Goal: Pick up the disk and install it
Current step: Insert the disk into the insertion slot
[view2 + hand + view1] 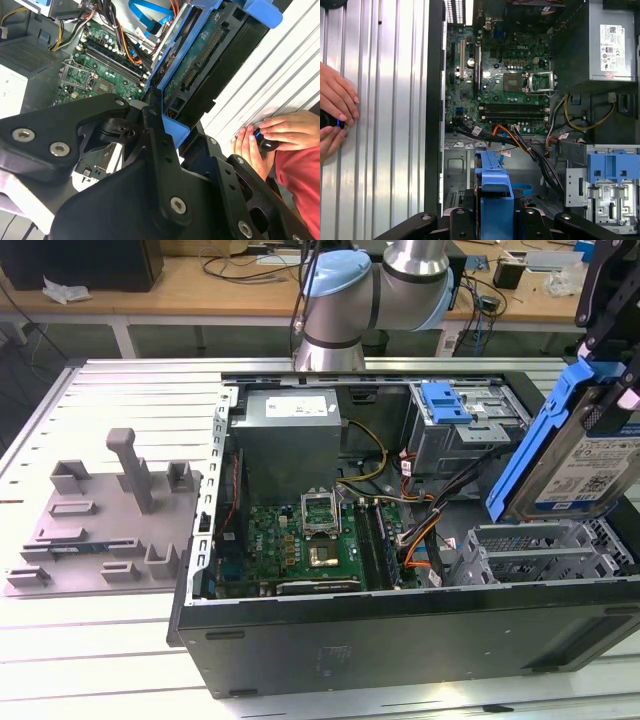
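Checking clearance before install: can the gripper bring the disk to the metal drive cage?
Probably yes. The gripper holds the disk tilted over the open case near the drive cage; no lid covers it, and the orange cables lie beside the cage, not across it.

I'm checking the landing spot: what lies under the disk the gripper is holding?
Under the disk, clamped in the gripper, sit the grey drive cage and cables. The disk hides the cage floor directly below.
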Tool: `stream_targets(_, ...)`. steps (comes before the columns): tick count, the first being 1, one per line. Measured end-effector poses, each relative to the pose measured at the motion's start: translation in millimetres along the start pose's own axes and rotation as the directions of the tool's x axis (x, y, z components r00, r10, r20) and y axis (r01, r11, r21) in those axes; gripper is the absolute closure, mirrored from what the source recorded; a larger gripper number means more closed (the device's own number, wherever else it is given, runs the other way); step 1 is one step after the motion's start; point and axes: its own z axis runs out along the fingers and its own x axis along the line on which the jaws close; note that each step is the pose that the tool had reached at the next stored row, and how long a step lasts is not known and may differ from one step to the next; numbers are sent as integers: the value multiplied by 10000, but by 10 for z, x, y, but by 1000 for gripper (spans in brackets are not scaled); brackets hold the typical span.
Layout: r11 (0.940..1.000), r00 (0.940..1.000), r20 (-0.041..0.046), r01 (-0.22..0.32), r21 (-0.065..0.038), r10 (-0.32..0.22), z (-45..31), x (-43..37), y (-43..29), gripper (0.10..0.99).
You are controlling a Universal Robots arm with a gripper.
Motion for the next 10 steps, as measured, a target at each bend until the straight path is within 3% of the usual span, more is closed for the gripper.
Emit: stream_targets(10,10000,10000,0,9,-1,-9,30,8,-1,722)
